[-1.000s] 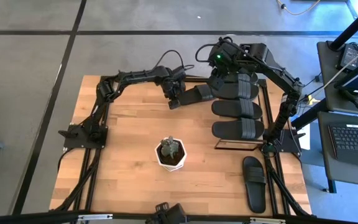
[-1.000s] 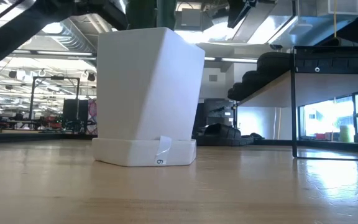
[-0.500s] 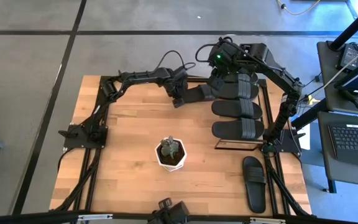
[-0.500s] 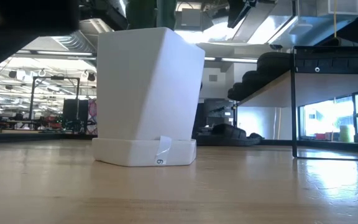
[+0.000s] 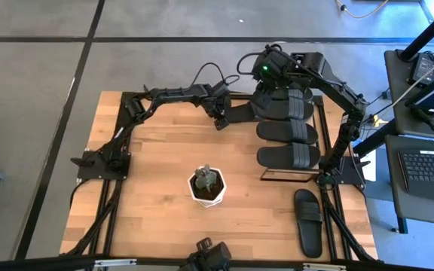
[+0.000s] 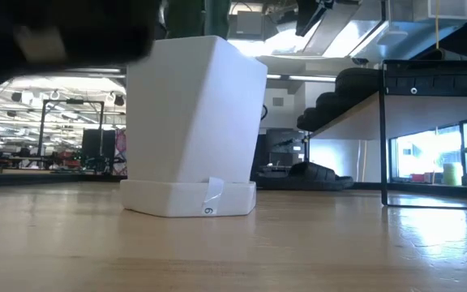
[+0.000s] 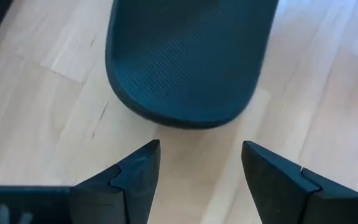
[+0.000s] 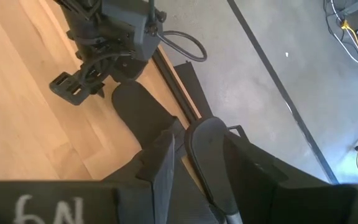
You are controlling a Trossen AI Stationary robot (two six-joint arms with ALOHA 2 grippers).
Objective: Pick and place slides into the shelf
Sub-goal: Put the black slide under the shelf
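A black slide (image 5: 241,111) lies flat on the table, its far part under the shelf (image 5: 286,176); the low view shows this slide (image 6: 314,174) below the shelf's board (image 6: 343,116). My left gripper (image 5: 222,117) is open just short of its rounded end (image 7: 191,62), one finger on each side, and wood shows between us (image 7: 201,168). Four slides (image 5: 288,132) lie side by side on the shelf top. My right gripper (image 5: 265,93) stays above the far slide's left end, part open and empty. My right gripper (image 8: 197,163) has a slide's rounded sole end (image 8: 205,144) below its two fingers (image 8: 160,158). It comes from above, slanting down. The sole lies flat on the shelf below the fingers. My arm hides part of the slide.
A white pot with a small plant (image 5: 207,186) stands mid-table and fills much of the low view (image 6: 193,122). One more slide (image 5: 307,220) lies on the table near the right front corner. Bare wood lies on the table's left half.
My left gripper has moved toward the table's right edge, toward the shelf. The slide in front of it has slid along the table the same way, farther under the shelf. My right arm has kept still.
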